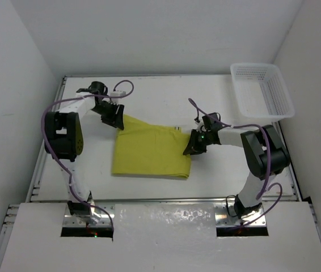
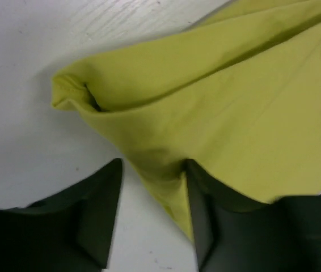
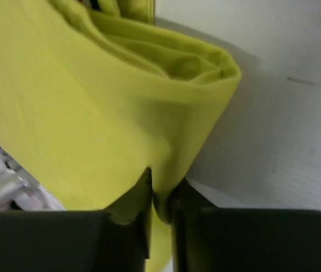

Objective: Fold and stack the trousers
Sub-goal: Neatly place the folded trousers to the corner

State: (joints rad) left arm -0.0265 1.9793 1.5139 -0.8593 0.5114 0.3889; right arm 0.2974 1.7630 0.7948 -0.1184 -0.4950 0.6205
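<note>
The long mustard-yellow cloth trousers [image 1: 149, 152] lie folded into a flat, roughly rectangular pad on the white table [image 1: 149, 93]. They are well apart from the white plastic mesh basket [image 1: 279, 107], nearer the arm bases than it is and off toward the left arm's side.

The pad's longer axis runs across the table, toward and away from the basket's side, so its two short ends face the two arms. The right arm's black two-finger pincer [image 1: 190, 148] sits at the end nearer the basket. In the right wrist view its fingers [image 3: 132, 209] are clenched on a fold of the yellow cloth, with no gap between them.

The left arm's black two-finger pincer [image 1: 115, 120] is at the far corner of the end away from the basket. In its wrist view the fingers [image 2: 101, 215] stand apart, with bare table showing between them and the cloth's edge against one finger only; I read it as released.

The next fold probably depends on the left pincer closing on that corner, so that both ends can be carried together.
</note>
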